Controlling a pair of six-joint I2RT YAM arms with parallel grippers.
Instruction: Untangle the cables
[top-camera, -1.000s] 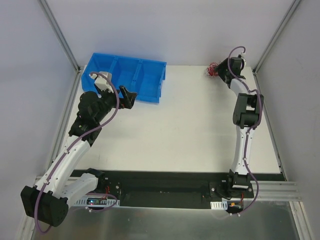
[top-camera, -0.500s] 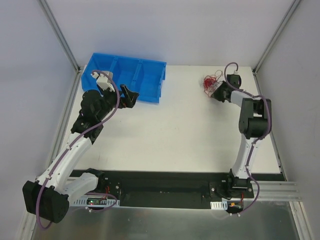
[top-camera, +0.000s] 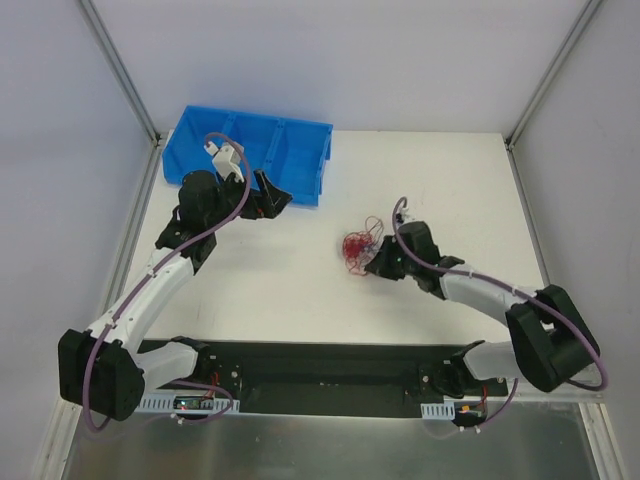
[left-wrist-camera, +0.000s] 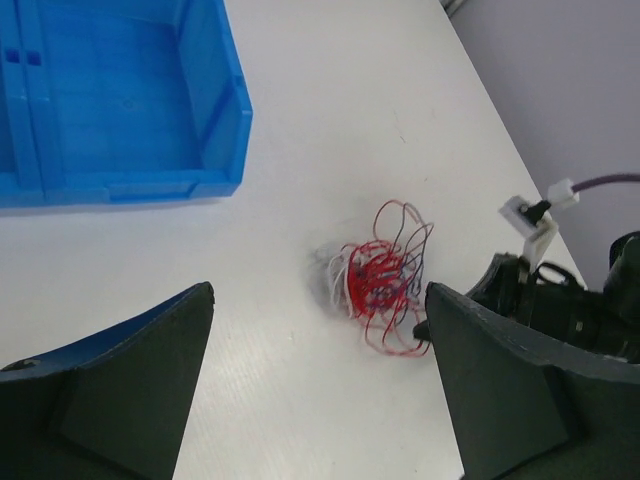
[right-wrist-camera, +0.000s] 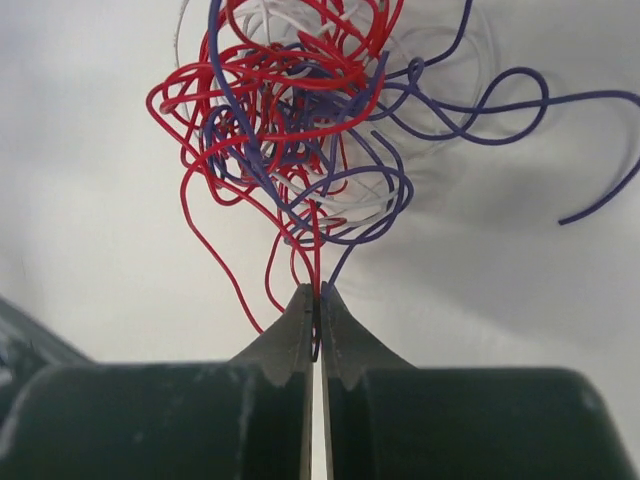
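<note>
The cables (top-camera: 357, 245) are a small tangled bunch of red, white and dark purple wires lying near the middle of the white table. My right gripper (top-camera: 377, 262) reaches in low from the right and is shut on the cables (right-wrist-camera: 300, 130). A red and a purple strand are pinched between its tips (right-wrist-camera: 317, 293). My left gripper (top-camera: 274, 194) hovers beside the blue bin, well left of the bunch. In the left wrist view its jaws (left-wrist-camera: 318, 297) stand wide open and empty, with the cables (left-wrist-camera: 380, 275) ahead of them on the table.
A blue bin (top-camera: 300, 150) with dividers stands at the back left; its near wall (left-wrist-camera: 120, 185) is close to my left gripper. Metal frame posts rise at the back corners (top-camera: 150, 130). The right wrist's body (left-wrist-camera: 560, 310) lies low just right of the bunch.
My right gripper shut on the bunch at the far right corner and dragged it to the middle of the table. My left gripper swung slightly right, toward the bunch.
</note>
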